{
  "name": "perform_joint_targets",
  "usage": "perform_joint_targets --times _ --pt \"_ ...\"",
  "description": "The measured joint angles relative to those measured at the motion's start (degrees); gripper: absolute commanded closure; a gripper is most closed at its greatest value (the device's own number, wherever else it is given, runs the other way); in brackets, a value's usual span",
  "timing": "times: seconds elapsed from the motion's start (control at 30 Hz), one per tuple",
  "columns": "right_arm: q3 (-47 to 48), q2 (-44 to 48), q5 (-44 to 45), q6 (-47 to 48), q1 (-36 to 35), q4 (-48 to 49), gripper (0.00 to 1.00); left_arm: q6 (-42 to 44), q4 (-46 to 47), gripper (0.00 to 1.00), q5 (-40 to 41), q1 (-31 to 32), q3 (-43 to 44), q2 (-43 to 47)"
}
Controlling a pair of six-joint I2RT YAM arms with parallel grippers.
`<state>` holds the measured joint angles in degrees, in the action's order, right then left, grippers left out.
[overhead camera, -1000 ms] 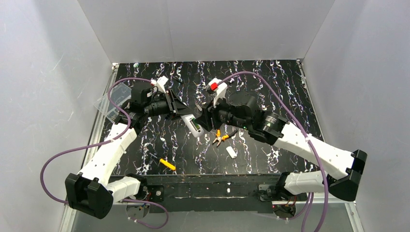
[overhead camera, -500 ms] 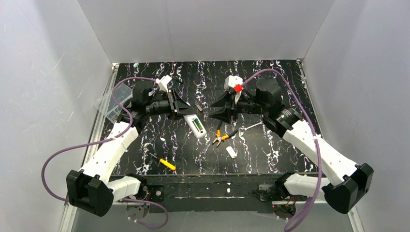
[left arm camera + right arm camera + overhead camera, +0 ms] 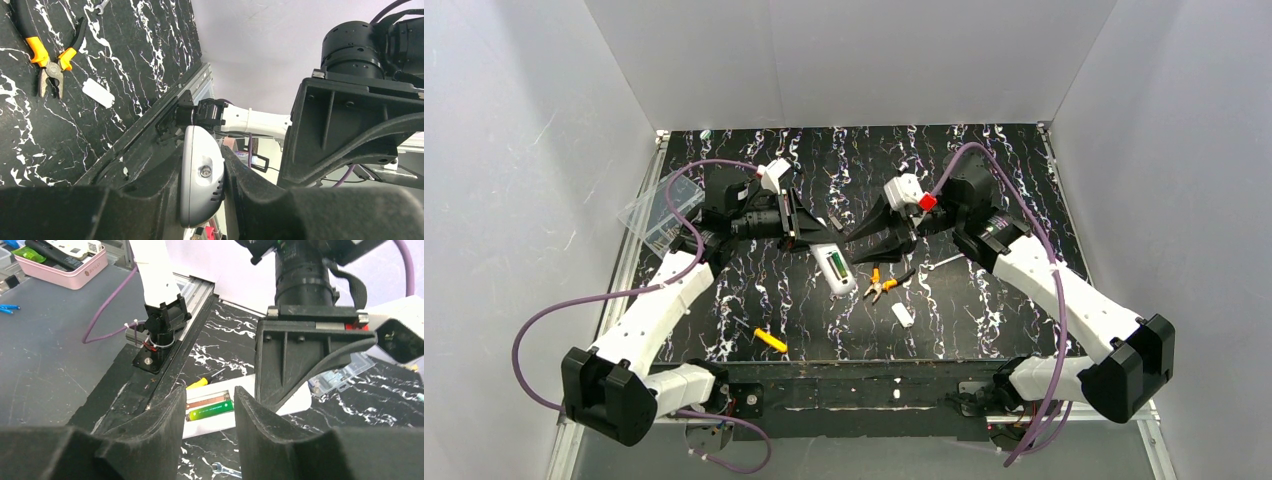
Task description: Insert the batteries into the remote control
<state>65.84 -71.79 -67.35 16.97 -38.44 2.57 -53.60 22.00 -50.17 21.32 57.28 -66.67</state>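
- Black, white-veined tabletop [image 3: 984,170] fills the white-walled booth. Nearest the arm bases lie a yellow-handled screwdriver [image 3: 770,340] and a small white cover piece [image 3: 903,315].
- Orange-handled pliers [image 3: 879,283] rest a little farther in, just beside the lower end of the remote control [image 3: 836,268].
- The left gripper [image 3: 816,240] is clamped on the remote's upper end and holds it tilted, with the open battery bay facing up.
- In the right wrist view one green battery [image 3: 210,411] sits in the bay, and the slot beside it looks empty.
- The right gripper [image 3: 864,235] hovers just beside the remote, its fingers parted a little with nothing between them.
- Beyond the grippers lie a small grey metal bit [image 3: 833,217] and, at the left edge, a clear plastic box [image 3: 659,205].
- Loading seems half done, with one cell seated and one to go.
- The next move likely calls for the right arm to fetch the second battery. No loose one can be made out with certainty. It must then be set into the free slot the right way round while the left arm keeps the remote steady.
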Motion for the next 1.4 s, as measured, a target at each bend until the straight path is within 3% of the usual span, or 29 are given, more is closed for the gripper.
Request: perform_joint_targets --times 0.4,0.83,1.4 --pt "-1.88 -2.19 -0.74 -0.74 -2.25 7.63 0.59 -0.35 0.46 1.00 -0.50 1.18 0.68 -1.38" --pt "-2.25 -4.24 -0.55 -0.55 -2.84 8.41 0.67 -0.39 0.48 1.00 -0.70 1.49 0.87 -1.38" --pt "-3.82 -4.55 -0.61 0.46 -2.84 7.78 0.70 -0.39 0.68 1.00 -0.98 1.68 0.98 -1.38"
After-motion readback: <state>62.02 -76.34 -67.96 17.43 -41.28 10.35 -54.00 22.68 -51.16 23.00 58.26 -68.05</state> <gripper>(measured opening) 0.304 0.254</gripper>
